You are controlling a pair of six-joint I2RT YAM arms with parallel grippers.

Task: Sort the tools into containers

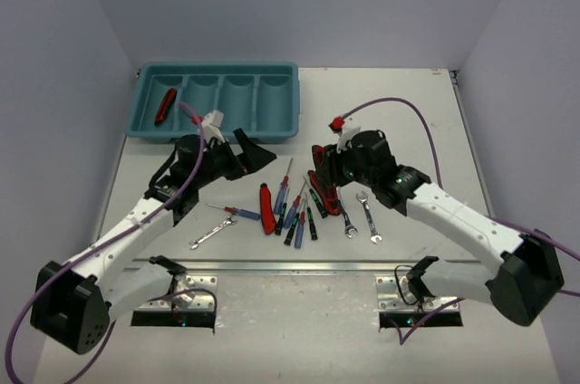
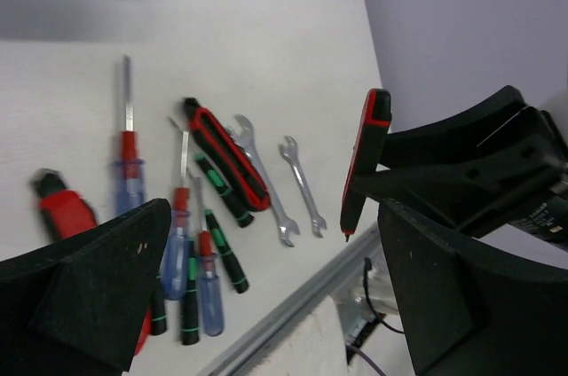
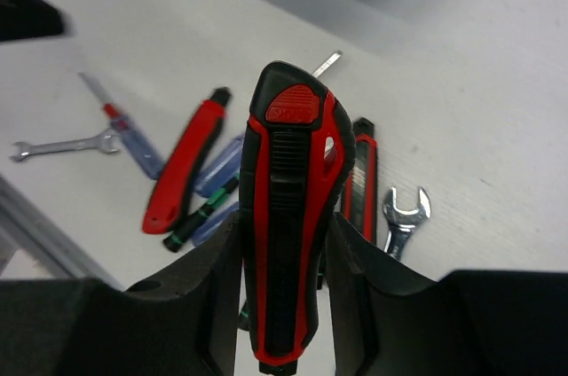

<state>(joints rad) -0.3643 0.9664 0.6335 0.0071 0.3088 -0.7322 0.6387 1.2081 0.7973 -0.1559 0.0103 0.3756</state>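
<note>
Two grippers: the left gripper (image 1: 234, 156) sits just in front of the tray, and the right gripper (image 1: 331, 171) is over the right end of the loose tools.
Left gripper state: fingers (image 2: 84, 292) spread wide with nothing between them.
Right gripper state: fingers (image 3: 355, 283) pressed against both sides of a red-and-black cutter (image 3: 293, 216), pinching it along its length.
Held cutter: in the left wrist view it stands upright, tip down. It looks clear of the table (image 1: 408, 103), though that angle is too poor to be sure.
Tray: teal (image 1: 217, 66), at the far left of the table, with four oblong compartments side by side.
Leftmost compartment: one red-handled tool (image 1: 165, 105) lies lengthwise inside it.
Loose tools: they lie on the table between the two arms, near the front edge.
Second cutter: red and black (image 2: 226, 159), flat on the table just beside the held one.
Third cutter: red-handled (image 1: 266, 207), at the left of the cluster.
Screwdrivers: the red-and-blue ones (image 1: 285, 196) and black-and-green ones (image 1: 311, 218) are bunched together, some overlapping.
Wrenches: two silver ones (image 1: 370, 221) lie side by side at the right, and one more (image 1: 210, 235) lies apart at the left.
</note>
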